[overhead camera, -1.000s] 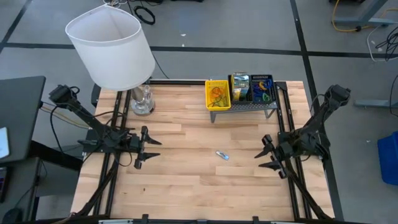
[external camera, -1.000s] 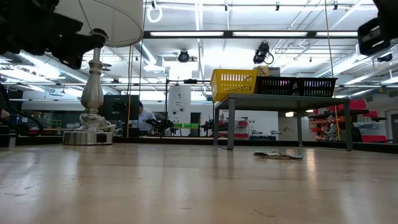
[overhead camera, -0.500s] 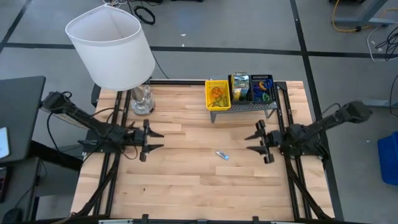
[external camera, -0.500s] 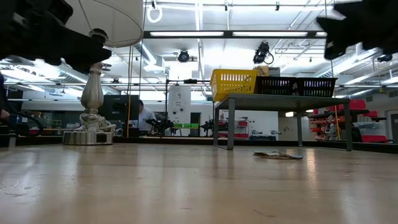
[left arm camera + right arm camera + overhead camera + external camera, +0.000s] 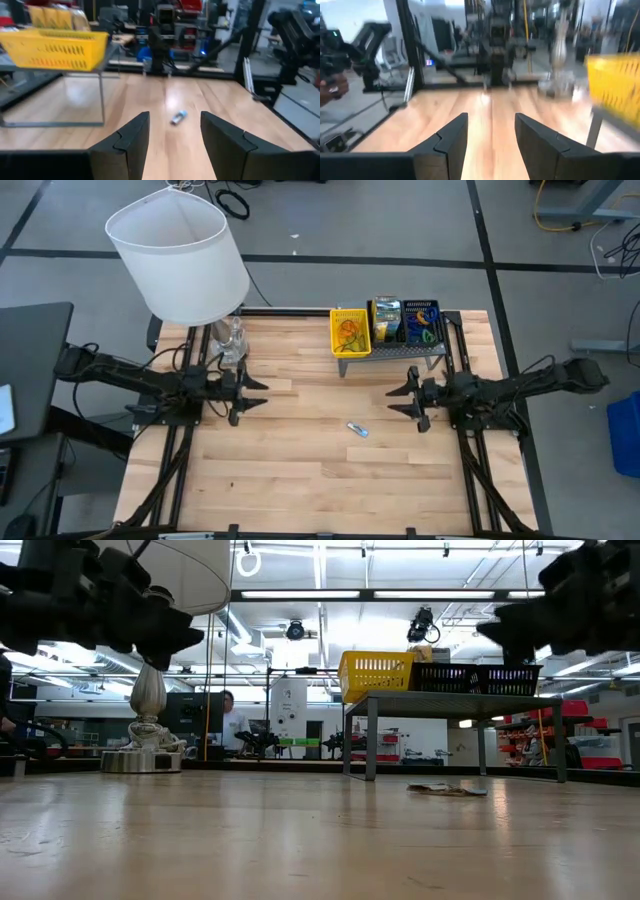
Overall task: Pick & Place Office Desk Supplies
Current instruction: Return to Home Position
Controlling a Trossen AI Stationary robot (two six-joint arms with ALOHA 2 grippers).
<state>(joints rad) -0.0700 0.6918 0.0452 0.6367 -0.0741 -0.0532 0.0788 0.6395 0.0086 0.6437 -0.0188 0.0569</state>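
A small blue and white item (image 5: 357, 429) lies flat on the wooden table near its middle; it also shows as the small item (image 5: 178, 116) in the left wrist view and as the flat item (image 5: 446, 789) in the low view. My left gripper (image 5: 256, 393) hovers open over the table's left part, pointing right, well left of the item. My right gripper (image 5: 397, 399) hovers open on the right, pointing left, right of the item. A yellow basket (image 5: 350, 331) with orange loops, and dark baskets (image 5: 408, 322) with boxes and colourful bits, sit on a grey rack.
A tall lamp with a big white shade (image 5: 180, 258) stands on its metal base (image 5: 229, 344) at the far left of the table. The grey rack (image 5: 395, 352) stands at the far edge, right of middle. Bare wood spreads across the near half (image 5: 320, 480).
Both arms have stretched out and swung their grippers inward and toward the far edge: the left gripper moved right and away from the near edge, the right gripper moved left toward the rack's front. The small item stayed where it was.
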